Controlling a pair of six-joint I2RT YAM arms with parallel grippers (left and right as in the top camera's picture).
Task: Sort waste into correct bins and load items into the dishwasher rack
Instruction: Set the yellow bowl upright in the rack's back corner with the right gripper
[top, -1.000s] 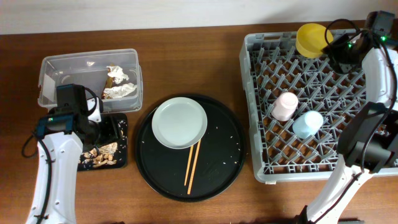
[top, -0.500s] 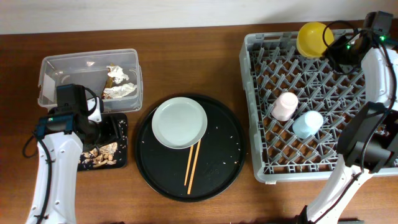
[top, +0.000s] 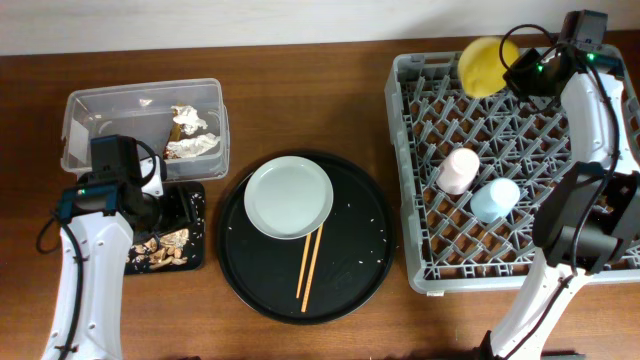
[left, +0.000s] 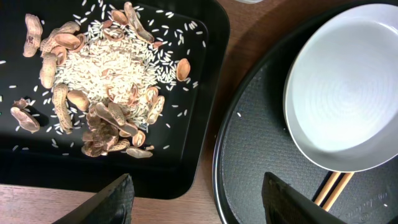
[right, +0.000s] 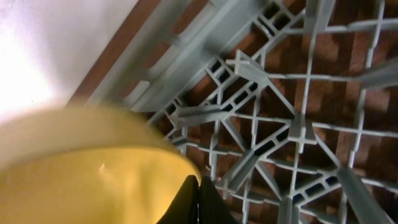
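round black tray (top: 362, 256); wooden table (top: 300, 100)

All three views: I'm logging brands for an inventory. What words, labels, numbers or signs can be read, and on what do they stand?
None: no text can be read in any view.
The plate, bowl, pink cup, blue cup, rack, tub, black tray and round tray show no visible print, label or number.

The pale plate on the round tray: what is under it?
The round black tray carries the plate. The chopsticks slip under its rim; how far is hidden.
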